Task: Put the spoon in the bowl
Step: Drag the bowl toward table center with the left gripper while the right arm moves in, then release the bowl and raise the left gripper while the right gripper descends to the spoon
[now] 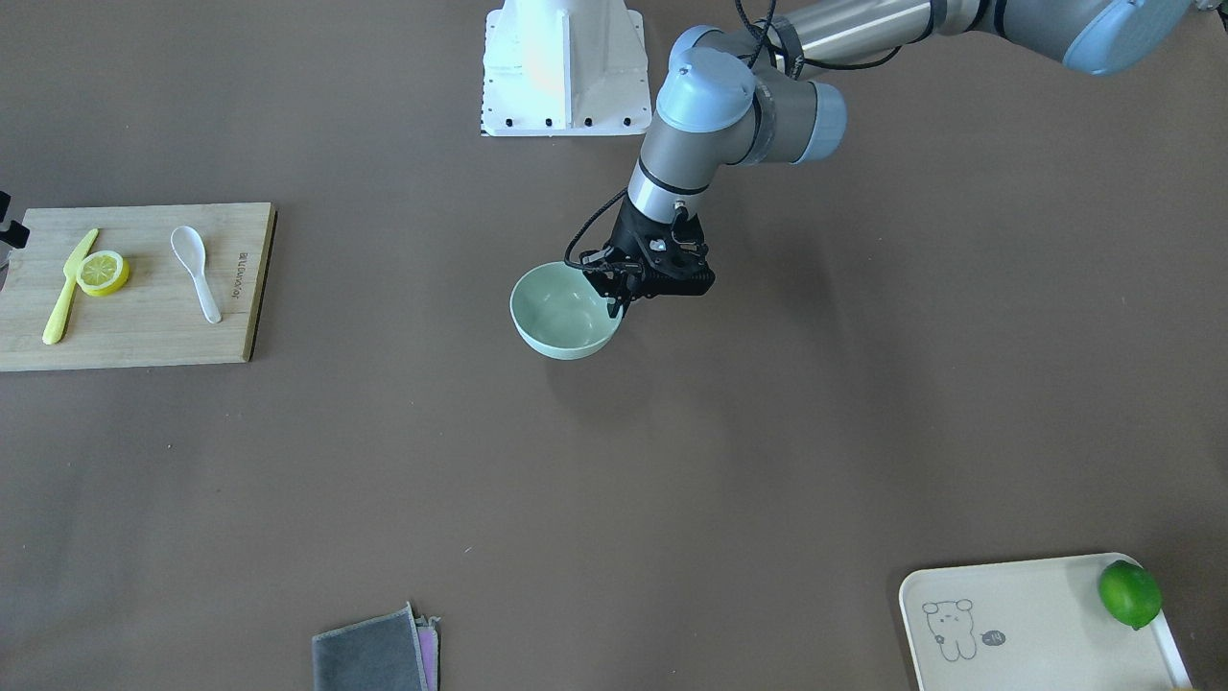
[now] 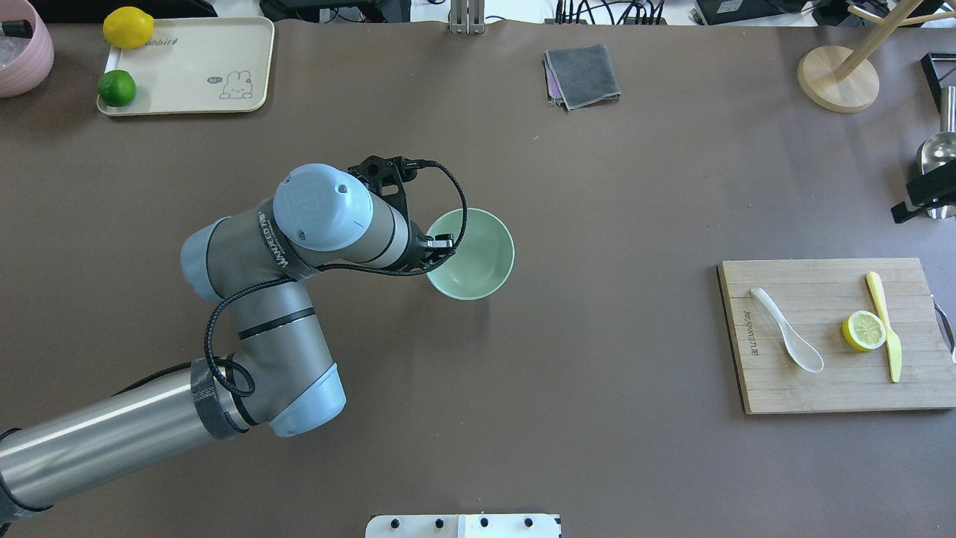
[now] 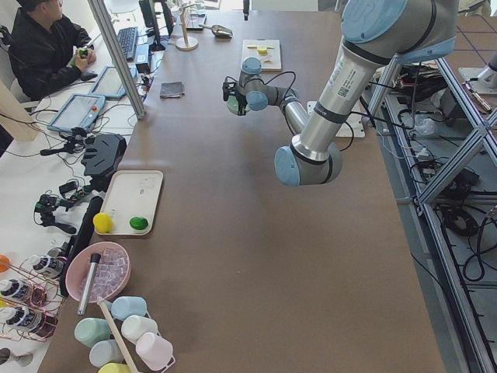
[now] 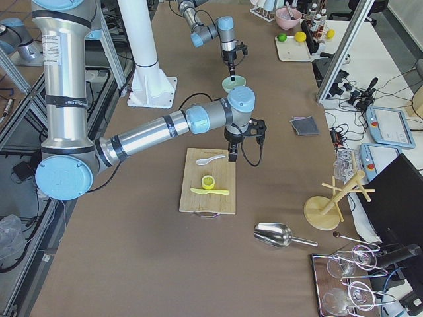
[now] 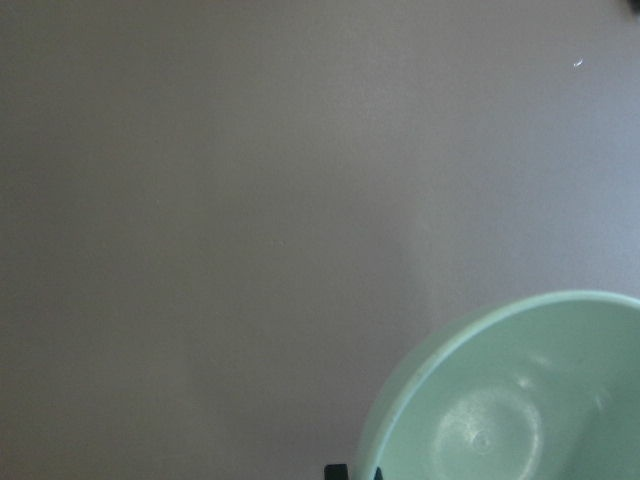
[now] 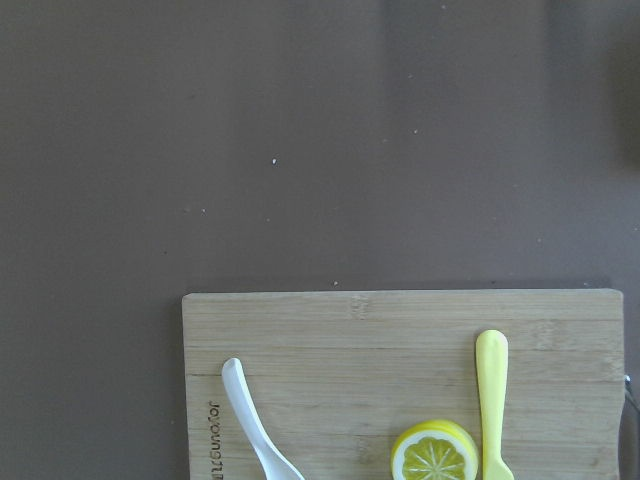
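The pale mint-green bowl [image 1: 561,317] sits mid-table, also in the overhead view [image 2: 478,258] and the left wrist view [image 5: 520,400]. My left gripper [image 1: 615,305] is shut on the bowl's rim on the side nearest the arm, one finger inside and one outside. The white spoon [image 1: 197,271] lies on a bamboo cutting board [image 1: 144,331] far to the robot's right, also in the overhead view [image 2: 788,340] and the right wrist view [image 6: 255,425]. My right gripper [image 4: 231,155] hangs above the board's end near the spoon; it is open.
On the board lie a lemon slice [image 1: 103,273] and a yellow plastic knife [image 1: 67,288]. A cream tray [image 1: 1036,585] holds a lime [image 1: 1129,593]. A grey cloth [image 1: 374,653] lies at the far edge. A metal scoop [image 2: 937,153] and a wooden stand [image 2: 836,78] stand at the far right.
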Action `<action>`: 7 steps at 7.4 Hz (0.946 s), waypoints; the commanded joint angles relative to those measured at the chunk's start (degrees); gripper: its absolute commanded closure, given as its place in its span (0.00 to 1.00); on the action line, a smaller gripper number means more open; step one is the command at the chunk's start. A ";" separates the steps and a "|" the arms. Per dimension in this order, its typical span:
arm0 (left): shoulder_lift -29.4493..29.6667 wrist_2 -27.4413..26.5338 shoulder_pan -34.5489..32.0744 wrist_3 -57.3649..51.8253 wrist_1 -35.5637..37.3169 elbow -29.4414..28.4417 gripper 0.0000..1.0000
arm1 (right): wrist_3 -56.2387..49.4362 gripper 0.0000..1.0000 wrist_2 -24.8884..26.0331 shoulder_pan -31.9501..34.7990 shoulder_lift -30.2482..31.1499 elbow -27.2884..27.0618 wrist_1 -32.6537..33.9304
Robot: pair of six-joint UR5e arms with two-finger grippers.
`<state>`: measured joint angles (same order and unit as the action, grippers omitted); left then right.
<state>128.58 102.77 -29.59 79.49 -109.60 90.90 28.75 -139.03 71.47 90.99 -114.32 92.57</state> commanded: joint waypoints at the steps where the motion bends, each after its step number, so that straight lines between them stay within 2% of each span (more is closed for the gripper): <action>1: 0.10 -1.34 0.85 -0.03 -0.09 -1.16 1.00 | 8.13 0.00 3.31 -7.79 -0.03 -0.11 -5.46; 2: 0.01 -1.78 0.76 -0.21 -0.09 -1.08 1.00 | 8.94 0.00 4.80 -9.83 -0.11 -0.20 -6.34; 3: 0.09 -1.87 0.85 -0.30 -0.09 -1.16 0.91 | 8.95 0.00 5.17 -11.07 -0.20 0.06 -6.35; 4: -0.17 -2.05 0.85 -0.39 0.00 -1.16 0.52 | 8.95 0.00 5.78 -11.61 -0.29 0.07 -6.35; 5: -0.26 -2.05 0.85 -0.39 0.09 -1.25 0.48 | 8.95 0.00 5.87 -12.13 -0.29 0.24 -6.35; 6: -0.52 -2.14 0.85 -0.39 0.09 -1.34 0.35 | 8.95 0.00 5.96 -12.49 -0.29 0.24 -6.35; 7: -0.52 -2.14 0.76 -0.39 0.00 -1.17 0.28 | 8.95 0.00 6.05 -13.01 -0.29 0.33 -6.35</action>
<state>128.17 100.68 -28.75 79.11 -109.54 89.65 37.69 -133.13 59.10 90.71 -114.09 86.23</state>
